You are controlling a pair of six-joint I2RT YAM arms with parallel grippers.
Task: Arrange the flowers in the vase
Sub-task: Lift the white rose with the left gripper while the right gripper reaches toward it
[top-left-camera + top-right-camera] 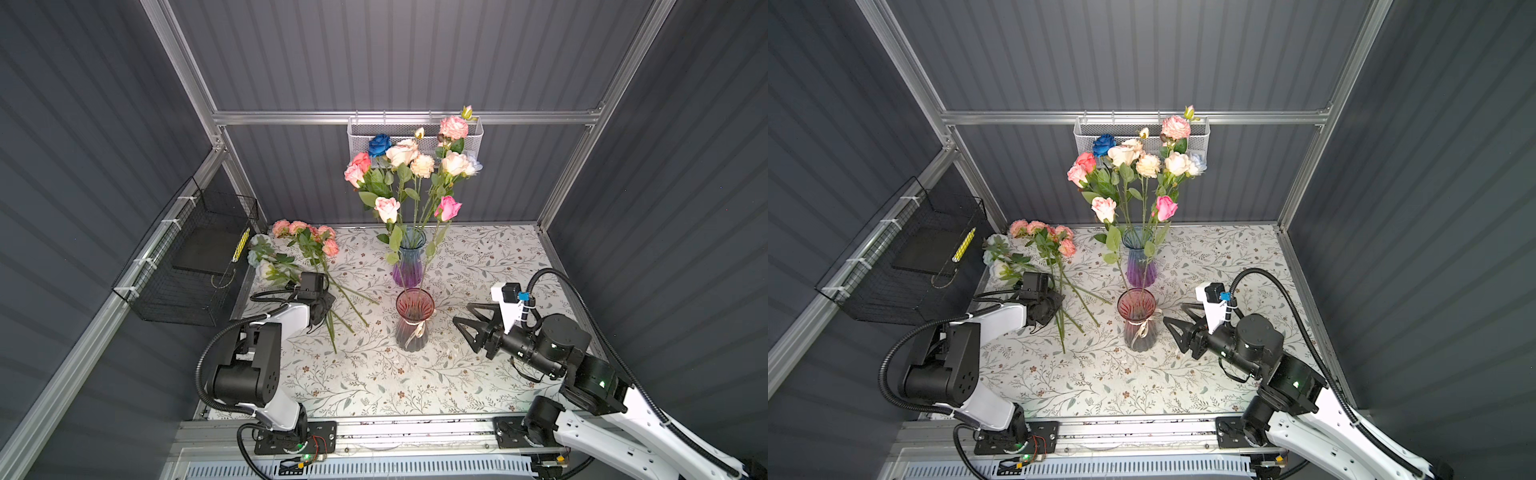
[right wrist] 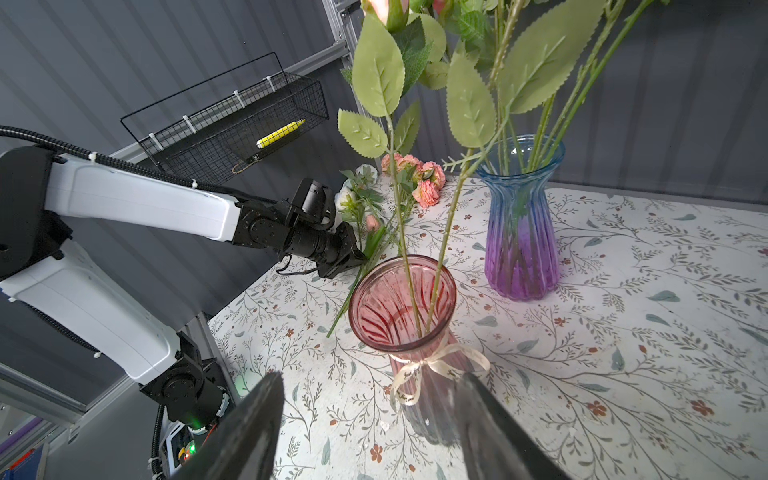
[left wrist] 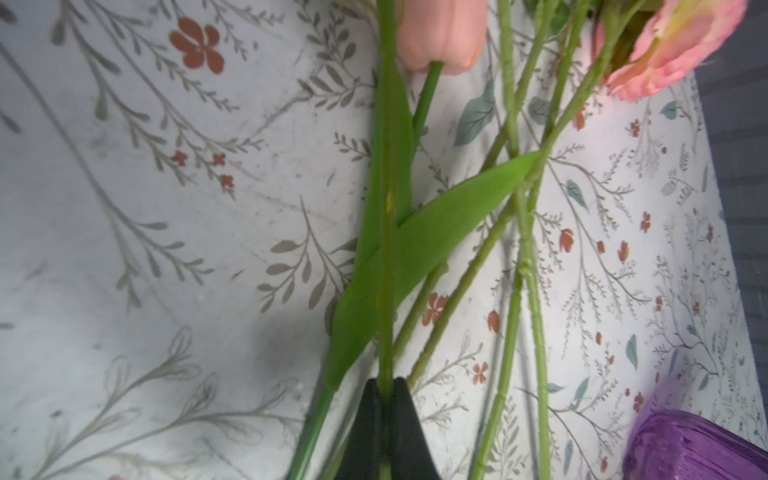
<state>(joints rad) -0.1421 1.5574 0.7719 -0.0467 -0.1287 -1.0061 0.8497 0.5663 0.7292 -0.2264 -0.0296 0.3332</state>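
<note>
My left gripper [image 3: 384, 384] is shut on one green flower stem [image 3: 386, 249], low over the table among loose flowers [image 1: 307, 243] lying at the back left. Its bloom is out of the left wrist view. A pink tulip bud [image 3: 440, 37] and several other stems lie beside it. In the table's middle a pink glass vase [image 1: 414, 320] with a ribbon bow holds two leafy stems [image 2: 409, 291]. Behind it a blue-purple vase [image 1: 409, 266] holds several roses [image 1: 407, 162]. My right gripper [image 1: 462, 314] hovers open just right of the pink vase [image 2: 374, 320], nothing between its fingers.
A black wire basket [image 1: 187, 266] with a yellow pen hangs on the left wall. A white mesh basket [image 1: 361, 141] hangs on the back rail behind the blooms. The floral tablecloth [image 1: 478, 374] covers the table up to the front rail.
</note>
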